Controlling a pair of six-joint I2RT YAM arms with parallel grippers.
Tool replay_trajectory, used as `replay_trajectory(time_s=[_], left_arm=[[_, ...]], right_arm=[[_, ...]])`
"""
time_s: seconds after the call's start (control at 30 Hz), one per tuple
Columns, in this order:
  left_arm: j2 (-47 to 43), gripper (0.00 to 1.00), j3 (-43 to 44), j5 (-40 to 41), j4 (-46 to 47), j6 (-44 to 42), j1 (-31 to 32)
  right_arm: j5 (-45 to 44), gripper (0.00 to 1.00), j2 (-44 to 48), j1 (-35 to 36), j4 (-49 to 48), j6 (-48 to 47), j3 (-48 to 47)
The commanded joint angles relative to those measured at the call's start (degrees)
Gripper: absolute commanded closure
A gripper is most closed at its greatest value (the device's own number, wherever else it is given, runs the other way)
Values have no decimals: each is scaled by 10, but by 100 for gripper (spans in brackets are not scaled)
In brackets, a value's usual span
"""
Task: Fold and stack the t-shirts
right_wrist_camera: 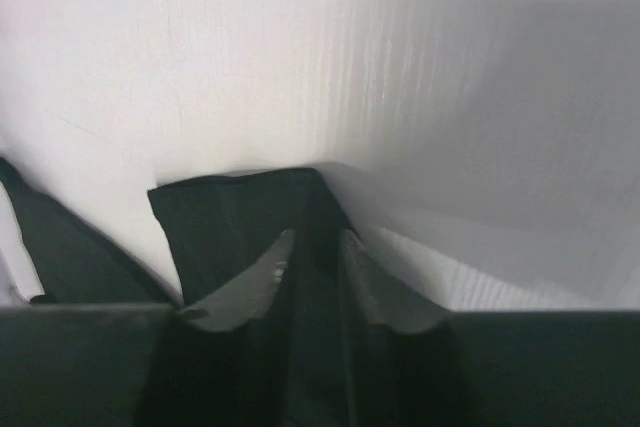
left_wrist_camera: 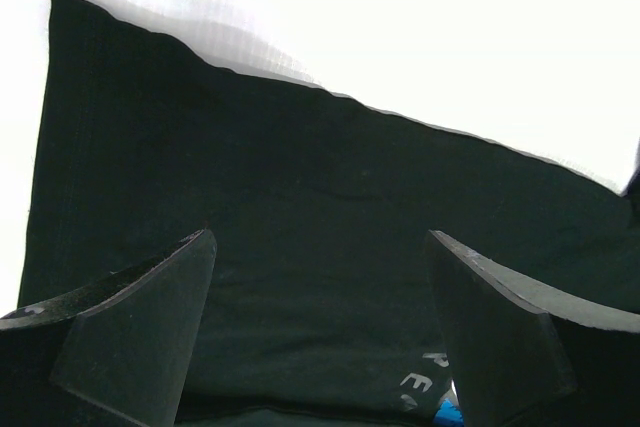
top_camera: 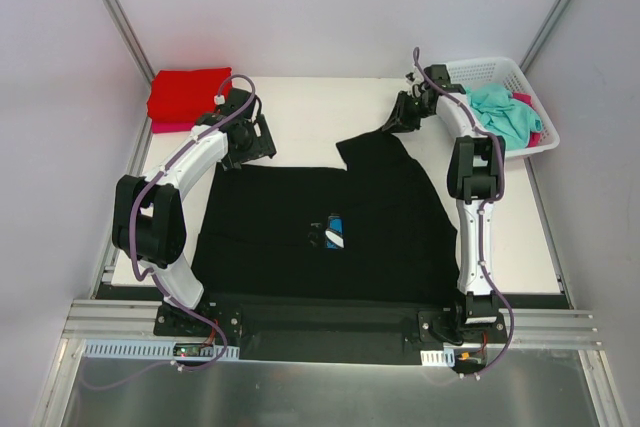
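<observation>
The white bench [top_camera: 310, 107] carries the black t-shirt [top_camera: 300, 197], spread flat mid-bench; a mesh basket [top_camera: 500, 65] far right holds a teal tee [top_camera: 495, 107]; a red tee [top_camera: 185, 92] lies folded far left; the right pincer [right_wrist_camera: 315, 237] is clenched on the black t-shirt's far corner, while the left pincer [left_wrist_camera: 320, 239] hangs released over its left part
</observation>
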State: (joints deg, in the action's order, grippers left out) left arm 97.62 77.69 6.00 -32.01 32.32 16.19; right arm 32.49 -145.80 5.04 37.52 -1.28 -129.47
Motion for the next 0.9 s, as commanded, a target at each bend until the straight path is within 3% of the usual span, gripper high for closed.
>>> replay_trajectory(time_s=[0.0, 0.07, 0.33, 0.5, 0.6, 0.87], left_arm=[[0, 14, 4, 0, -9, 3, 3], [2, 14, -1, -5, -9, 13, -6], [63, 18, 32, -92, -6, 60, -99], [98, 27, 69, -82, -6, 87, -158], [133, 33, 105, -99, -6, 86, -175], [201, 34, 175, -87, -46, 86, -176]], right_arm=[[11, 87, 29, 4, 4, 5, 4], [-1, 99, 38, 3, 13, -2, 8], [-33, 99, 109, -8, 31, -28, 53], [-33, 99, 159, -13, 32, -35, 82], [-30, 99, 175, -13, 36, -38, 86], [-30, 99, 180, -13, 41, -38, 85]])
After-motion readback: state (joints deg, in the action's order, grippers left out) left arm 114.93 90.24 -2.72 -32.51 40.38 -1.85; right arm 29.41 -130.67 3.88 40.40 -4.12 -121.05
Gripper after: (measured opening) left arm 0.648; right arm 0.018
